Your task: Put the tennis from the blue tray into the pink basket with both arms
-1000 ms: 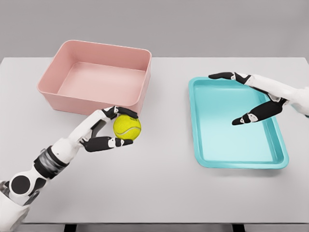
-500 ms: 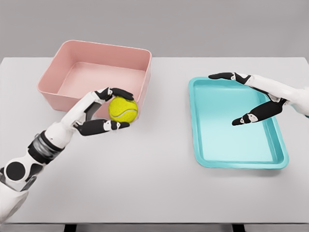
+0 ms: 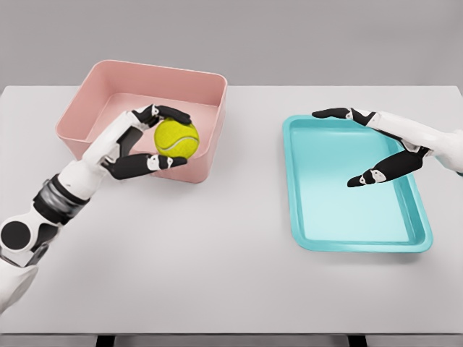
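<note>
Left hand [image 3: 137, 141] grasping ball [image 3: 176, 139], held over near rim of pink basket [image 3: 94, 87]. Bare table [image 3: 231, 238] between basket and tray. Right hand [image 3: 383, 144] released, fingers spread over blue tray [image 3: 362, 242].

A single head camera looks steeply down and forward across the table [image 3: 231, 275] at close range.

Quick headcount, all on 1 table [image 3: 231, 275]

1 tennis ball [image 3: 176, 139], 1 pink basket [image 3: 94, 108], 1 blue tray [image 3: 296, 217], and 2 robot hands: left hand [image 3: 137, 141], right hand [image 3: 383, 141].
</note>
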Controlling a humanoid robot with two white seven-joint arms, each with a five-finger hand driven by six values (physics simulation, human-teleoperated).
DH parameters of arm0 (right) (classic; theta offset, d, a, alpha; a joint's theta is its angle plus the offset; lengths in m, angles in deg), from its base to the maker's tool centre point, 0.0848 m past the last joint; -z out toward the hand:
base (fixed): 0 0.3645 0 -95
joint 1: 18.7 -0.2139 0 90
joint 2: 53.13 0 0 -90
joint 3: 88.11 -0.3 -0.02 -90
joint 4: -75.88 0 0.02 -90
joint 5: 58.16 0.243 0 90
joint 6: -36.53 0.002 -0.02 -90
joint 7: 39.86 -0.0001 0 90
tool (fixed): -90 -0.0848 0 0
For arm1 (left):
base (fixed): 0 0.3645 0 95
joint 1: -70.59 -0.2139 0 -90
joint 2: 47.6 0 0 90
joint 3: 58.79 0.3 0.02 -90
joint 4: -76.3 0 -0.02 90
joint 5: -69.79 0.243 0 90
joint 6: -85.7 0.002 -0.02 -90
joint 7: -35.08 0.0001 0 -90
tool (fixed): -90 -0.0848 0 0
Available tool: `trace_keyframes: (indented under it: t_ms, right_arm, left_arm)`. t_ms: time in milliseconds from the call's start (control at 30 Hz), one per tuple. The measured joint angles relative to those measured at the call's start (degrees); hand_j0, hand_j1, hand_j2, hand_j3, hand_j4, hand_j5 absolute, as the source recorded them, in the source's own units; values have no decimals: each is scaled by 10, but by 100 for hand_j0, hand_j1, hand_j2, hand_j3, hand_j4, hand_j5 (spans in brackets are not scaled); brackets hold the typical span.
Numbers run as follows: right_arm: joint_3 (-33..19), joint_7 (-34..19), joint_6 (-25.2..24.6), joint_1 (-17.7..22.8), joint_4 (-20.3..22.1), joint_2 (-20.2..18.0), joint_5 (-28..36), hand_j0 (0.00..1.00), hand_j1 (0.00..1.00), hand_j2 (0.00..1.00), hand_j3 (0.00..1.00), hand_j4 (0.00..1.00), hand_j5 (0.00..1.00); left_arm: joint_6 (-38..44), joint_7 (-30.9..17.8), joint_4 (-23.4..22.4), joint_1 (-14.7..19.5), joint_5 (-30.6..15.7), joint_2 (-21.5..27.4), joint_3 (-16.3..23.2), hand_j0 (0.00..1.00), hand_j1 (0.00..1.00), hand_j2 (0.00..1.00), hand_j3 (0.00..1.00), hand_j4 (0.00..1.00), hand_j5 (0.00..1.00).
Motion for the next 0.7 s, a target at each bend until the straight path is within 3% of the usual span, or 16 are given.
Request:
trace_keyframes:
  t_ms: [433,700]
  right_arm:
    - [0,0,0,-1,-5,1,0,100,100,100,100,100,100]
    - [0,0,0,-1,-6,20,-14,100,100,100,100,100,100]
  left_arm:
    - [33,0,-53,46,-11,-12,-7,57,57,57,57,57,57]
    - [59,0,-99,73,-10,-38,-5,57,57,57,57,57,57]
